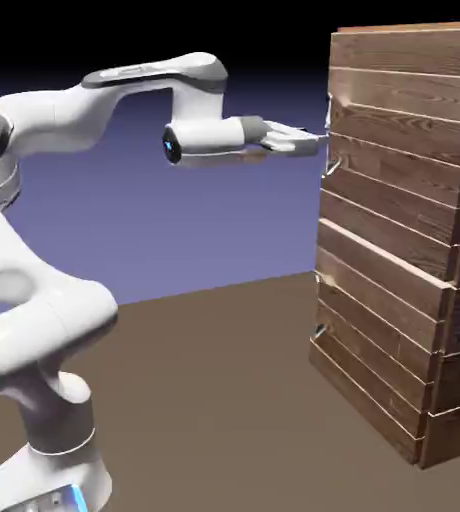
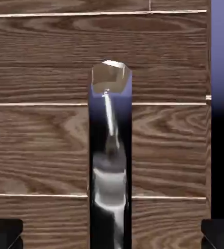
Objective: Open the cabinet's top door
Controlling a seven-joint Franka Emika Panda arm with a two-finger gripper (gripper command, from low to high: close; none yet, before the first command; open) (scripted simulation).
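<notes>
Brown and plain, the surface (image 1: 204, 400) runs back to a blue-violet backdrop (image 1: 224, 230) that darkens to black higher up; on the exterior view's right stands the cabinet (image 1: 379, 310), tall, upright and clad in dark wooden planks with pale seams. What I have to open is the top door (image 1: 404, 130), the larger upper panel, which sits above the shorter lower panel (image 1: 374, 330) and looks closed to me. My end effector (image 1: 319, 140) is level with it, reaching from the left and up close to the handle (image 2: 110, 160); its fingers are spread wide, and in the hand view the handle stands upright between them with a gap on either side, so I see nothing pinched; whether the tips already reach far enough past the bar, I cannot tell. I would take hold around the middle of the bar, squeezing from both sides; it looks like smooth, mirror-bright metal, so I expect it to be stiff but slippery, and a shallow bite could slide off. The door itself I judge rigid and fairly heavy, being broad planking, likely to swing on a hinge rather than come straight out; a slow pull along a curve should suit it, since a straight tug might twist the bar out of my grip.
</notes>
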